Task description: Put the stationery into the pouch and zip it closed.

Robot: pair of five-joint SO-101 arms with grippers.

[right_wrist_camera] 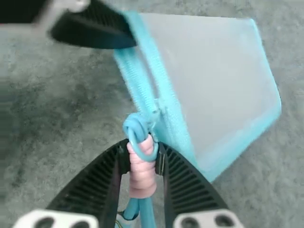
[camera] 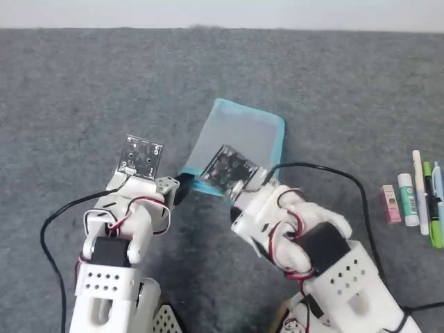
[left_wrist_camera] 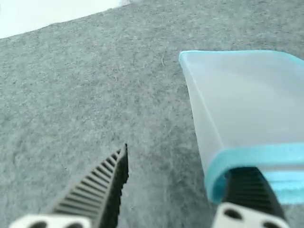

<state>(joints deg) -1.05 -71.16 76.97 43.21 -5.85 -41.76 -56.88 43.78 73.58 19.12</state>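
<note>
Your one pouch (camera: 239, 135) lies mid-surface (camera: 83, 90) with its zip end toward the arms. Five pieces of stationery (camera: 419, 184) sit in a row close together at its 4 o'clock: one pink eraser (camera: 390, 204), one tube (camera: 408, 200) and three pens (camera: 431, 208). Your left fingers (left_wrist_camera: 102, 187) stand apart, one of the two touching the pouch's 7 o'clock corner and the other over bare surface, while your right fingers (right_wrist_camera: 102, 185) are clamped on the one pink zip pull (right_wrist_camera: 141, 168) at the pouch's 6 o'clock edge.
</note>
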